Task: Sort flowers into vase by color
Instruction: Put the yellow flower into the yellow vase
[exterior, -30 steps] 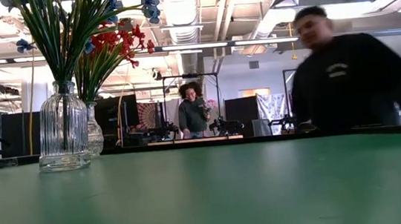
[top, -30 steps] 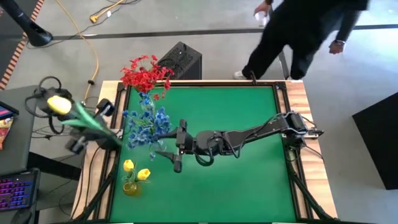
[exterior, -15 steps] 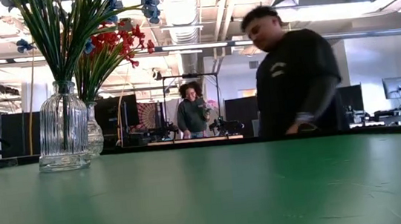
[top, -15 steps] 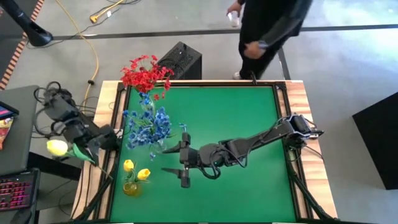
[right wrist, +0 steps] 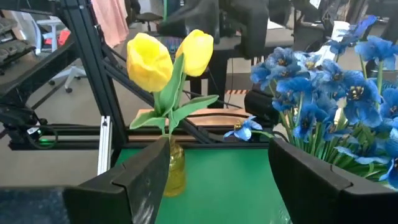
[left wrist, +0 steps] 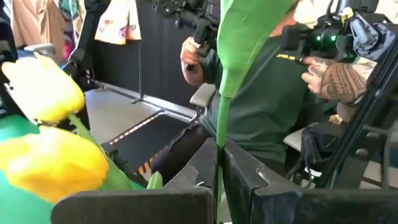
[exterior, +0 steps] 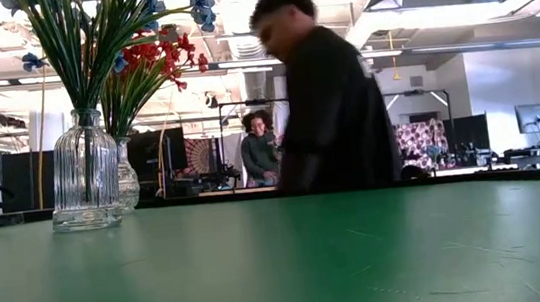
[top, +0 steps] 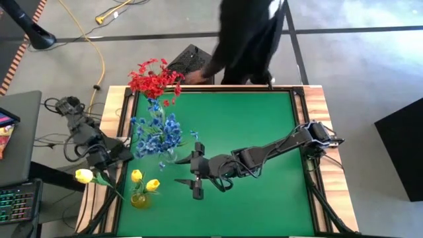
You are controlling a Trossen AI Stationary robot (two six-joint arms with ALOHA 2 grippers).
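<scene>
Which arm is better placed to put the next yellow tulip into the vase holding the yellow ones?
Left: its pincer is shut on a yellow tulip beside the yellow vase. The right pincer hangs open and empty.

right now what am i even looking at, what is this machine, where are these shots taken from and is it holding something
It is a robot with two dark arms at a green table. One shot looks down from above, one looks level across the table, and two come from cameras on the wrists. The left gripper, out past the table's left edge, is shut on a yellow tulip. The right gripper hangs over the middle of the table, jaws open and empty. Three vases stand at the left: red flowers, blue flowers, and two yellow tulips in a yellow vase. A person is behind the table.
</scene>
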